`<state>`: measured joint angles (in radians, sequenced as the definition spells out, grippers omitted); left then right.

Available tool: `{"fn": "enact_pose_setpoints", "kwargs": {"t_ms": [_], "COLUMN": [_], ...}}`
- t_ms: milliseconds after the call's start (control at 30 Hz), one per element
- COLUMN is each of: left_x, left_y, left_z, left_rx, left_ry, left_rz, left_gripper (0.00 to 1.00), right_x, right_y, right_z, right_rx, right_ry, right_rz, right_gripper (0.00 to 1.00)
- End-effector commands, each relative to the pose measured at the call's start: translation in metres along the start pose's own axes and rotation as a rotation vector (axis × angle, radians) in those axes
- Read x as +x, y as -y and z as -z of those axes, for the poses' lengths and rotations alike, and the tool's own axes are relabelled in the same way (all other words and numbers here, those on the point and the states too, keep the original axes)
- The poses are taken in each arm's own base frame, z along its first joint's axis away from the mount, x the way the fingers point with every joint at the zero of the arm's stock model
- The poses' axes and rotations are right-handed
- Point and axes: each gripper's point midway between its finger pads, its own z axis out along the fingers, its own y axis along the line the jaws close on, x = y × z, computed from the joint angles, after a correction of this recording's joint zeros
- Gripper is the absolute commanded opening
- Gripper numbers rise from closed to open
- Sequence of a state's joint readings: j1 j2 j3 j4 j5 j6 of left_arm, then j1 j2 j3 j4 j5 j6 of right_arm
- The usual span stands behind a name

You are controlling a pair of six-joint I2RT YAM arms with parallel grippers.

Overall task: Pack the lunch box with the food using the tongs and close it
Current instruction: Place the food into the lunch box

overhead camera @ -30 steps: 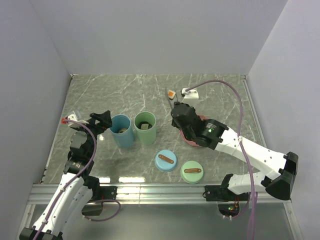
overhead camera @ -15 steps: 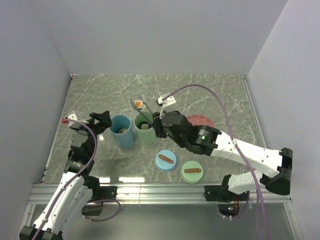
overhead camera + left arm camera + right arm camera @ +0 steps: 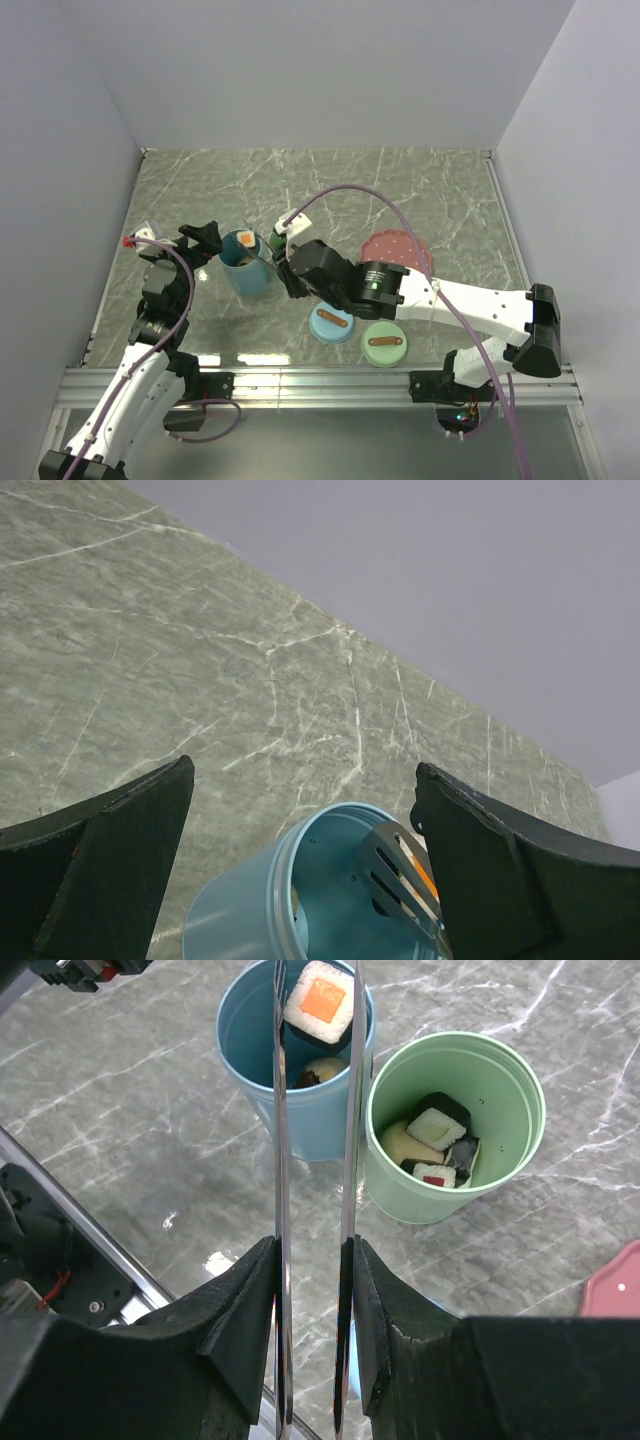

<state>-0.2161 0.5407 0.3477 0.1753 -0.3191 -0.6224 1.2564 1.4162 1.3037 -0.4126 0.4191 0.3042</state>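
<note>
The lunch box shows as two round tubs, blue [image 3: 243, 275] and green [image 3: 500, 1175]. My right gripper [image 3: 312, 1260] is shut on the tongs [image 3: 281, 1160], pressing both metal arms. The tong tips pinch an orange-topped piece of food [image 3: 318, 1000] right over the blue tub [image 3: 245, 1045]. That tub has another piece [image 3: 322, 1070] at its bottom, and the green tub holds several pieces [image 3: 435, 1125]. My left gripper [image 3: 303, 770] stands open just left of the blue tub [image 3: 240, 900], with nothing between its fingers. The tong tips [image 3: 400, 865] reach over that rim.
A blue lid [image 3: 332, 322] and a green lid [image 3: 383, 341] lie in front of the tubs. The pink dotted plate [image 3: 395, 250] sits to the right, partly behind my right arm. Grey walls close off the table on three sides.
My right arm has swung left from the pink plate, carrying the orange-topped piece in the tongs past the green tub to over the blue tub. The left arm has not moved.
</note>
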Motion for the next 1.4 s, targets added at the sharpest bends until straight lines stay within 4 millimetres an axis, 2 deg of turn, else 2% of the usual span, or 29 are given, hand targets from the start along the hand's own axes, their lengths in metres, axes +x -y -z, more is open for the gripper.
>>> {"fn": "enact_pose_setpoints", "kwargs": {"t_ms": [0,433,867,1200,1333,1367], "left_x": [-0.013,-0.012,-0.011,-0.016,-0.019,-0.019], "left_y": [0.006,0.008,0.009,0.008,0.008,0.008], "left_z": [-0.002,-0.003,-0.003,0.0,0.001,0.001], "left_rx": [0.017,0.027,0.03,0.022,0.022,0.022], "left_ry": [0.041,0.039,0.035,0.054,0.062,0.062], "left_rz": [0.013,0.013,0.011,0.018,0.019,0.019], "left_gripper": [0.99,1.0,0.99,0.99,0.99,0.99], "right_x": [-0.04,-0.038,-0.035,-0.036,-0.042,-0.041], "right_y": [-0.01,-0.017,-0.014,0.008,0.033,0.046], "right_z": [0.011,0.009,0.007,0.009,0.007,0.003], "right_rx": [-0.032,-0.047,-0.027,0.07,0.13,0.155], "right_ry": [0.105,0.091,0.081,0.104,0.118,0.113], "right_rz": [-0.033,-0.014,-0.008,-0.036,-0.078,-0.096], "right_gripper": [0.35,0.45,0.47,0.47,0.47,0.47]}}
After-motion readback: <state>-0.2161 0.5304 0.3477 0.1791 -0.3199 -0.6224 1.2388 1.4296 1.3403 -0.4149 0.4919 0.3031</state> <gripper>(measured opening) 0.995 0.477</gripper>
